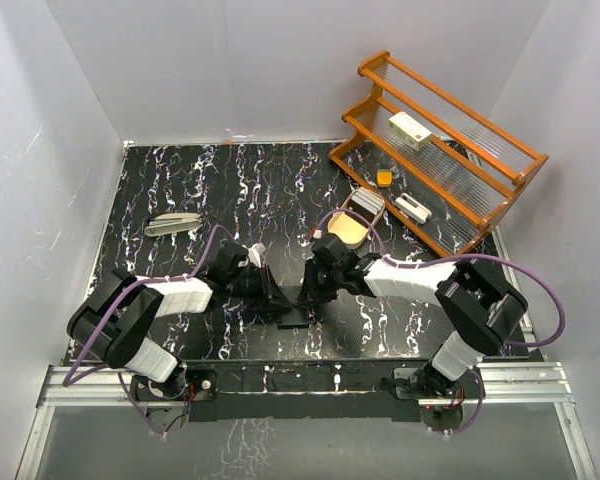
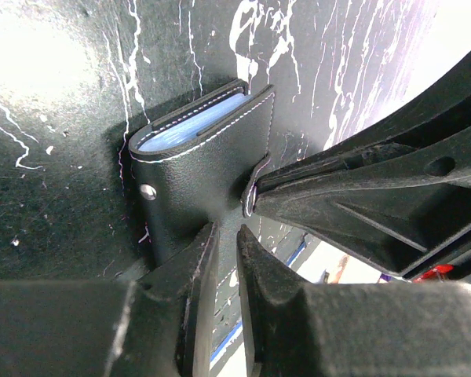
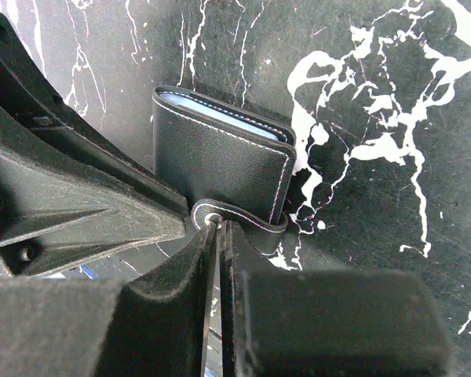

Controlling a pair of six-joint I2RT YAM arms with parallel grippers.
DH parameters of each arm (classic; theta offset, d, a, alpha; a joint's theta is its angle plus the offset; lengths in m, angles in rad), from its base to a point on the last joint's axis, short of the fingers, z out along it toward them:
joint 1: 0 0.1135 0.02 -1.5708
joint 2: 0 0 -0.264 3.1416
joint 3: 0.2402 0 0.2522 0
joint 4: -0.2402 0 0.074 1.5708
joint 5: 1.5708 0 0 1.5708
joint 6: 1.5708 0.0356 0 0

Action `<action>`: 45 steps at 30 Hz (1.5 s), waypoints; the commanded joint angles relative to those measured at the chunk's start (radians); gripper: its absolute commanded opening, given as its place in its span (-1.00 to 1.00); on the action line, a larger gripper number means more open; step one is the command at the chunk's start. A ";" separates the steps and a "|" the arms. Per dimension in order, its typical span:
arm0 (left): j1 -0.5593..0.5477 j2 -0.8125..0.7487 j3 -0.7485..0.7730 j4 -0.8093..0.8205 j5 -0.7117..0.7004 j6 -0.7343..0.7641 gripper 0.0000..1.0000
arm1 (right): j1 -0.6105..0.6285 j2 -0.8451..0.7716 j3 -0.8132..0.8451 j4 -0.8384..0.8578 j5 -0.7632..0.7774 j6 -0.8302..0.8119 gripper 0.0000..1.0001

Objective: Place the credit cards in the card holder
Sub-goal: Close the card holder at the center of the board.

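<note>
Top external view, left to right: a cream tray (image 1: 172, 224) is seen lying on the black marbled table (image 1: 230, 190). The left gripper (image 1: 267, 290) and right gripper (image 1: 310, 292) are seen meeting near the front middle. A wooden rack (image 1: 445, 150) is set at the far right. Left wrist view: the folded card holder (image 2: 196, 181) is pinched at its near edge between narrowly set fingers, and blue-grey cards (image 2: 192, 126) are tucked inside. Right wrist view: the holder's strap (image 3: 243, 220) is clamped by nearly closed fingers.
</note>
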 commanded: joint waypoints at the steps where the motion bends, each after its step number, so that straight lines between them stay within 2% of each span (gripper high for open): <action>1: -0.016 0.011 -0.017 -0.061 -0.067 0.027 -0.68 | 0.024 0.065 0.011 -0.124 0.099 -0.024 -0.87; 13: -0.017 -0.012 -0.017 -0.066 -0.082 0.000 -0.67 | 0.071 0.139 0.033 -0.243 0.215 -0.011 -0.91; 23: -0.017 -0.039 0.010 -0.160 -0.154 0.000 -0.67 | 0.135 0.243 0.109 -0.381 0.315 -0.015 -0.93; 27: -0.016 -0.041 0.011 -0.169 -0.159 0.003 -0.67 | 0.135 0.200 0.167 -0.396 0.317 -0.033 -0.93; 34: -0.016 -0.055 0.012 -0.179 -0.163 0.006 -0.67 | 0.134 0.079 0.257 -0.369 0.282 -0.055 -0.80; 45: -0.017 -0.051 0.007 -0.171 -0.152 0.006 -0.68 | 0.134 -0.005 0.255 -0.349 0.317 -0.032 -0.79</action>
